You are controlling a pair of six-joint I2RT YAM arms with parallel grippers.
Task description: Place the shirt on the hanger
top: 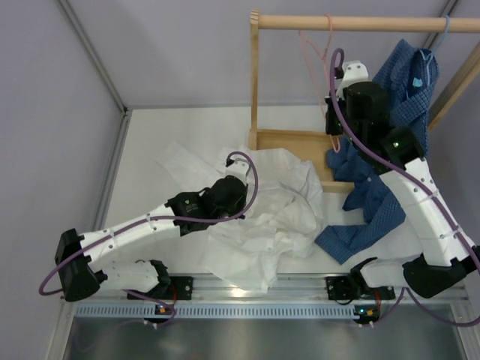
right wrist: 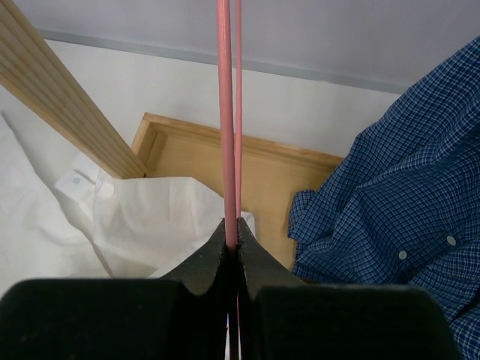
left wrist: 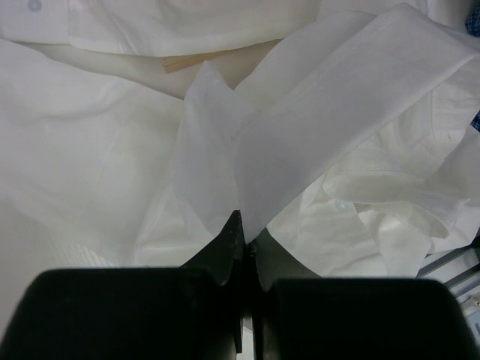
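Note:
The white shirt point(top: 262, 221) lies crumpled on the table in front of the wooden rack, and it fills the left wrist view point(left wrist: 112, 150). My left gripper point(top: 237, 163) point(left wrist: 246, 231) is shut on a fold of its fabric, which rises as a pinched strip from the fingertips. The pink wire hanger point(top: 309, 56) hangs by its hook from the rack's rod. My right gripper point(top: 334, 141) point(right wrist: 236, 229) is shut on the hanger's thin pink wire point(right wrist: 224, 112), which runs straight up out of the jaws. The hanger's lower end shows below the right gripper in the top view.
The wooden rack has a top rod point(top: 375, 23), an upright post point(top: 255, 75) and a base tray point(top: 289, 142) point(right wrist: 262, 172). A dark blue checked shirt point(top: 379, 206) point(right wrist: 390, 195) on a light blue hanger point(top: 444, 34) droops over the tray's right side. Walls close in on the left and back.

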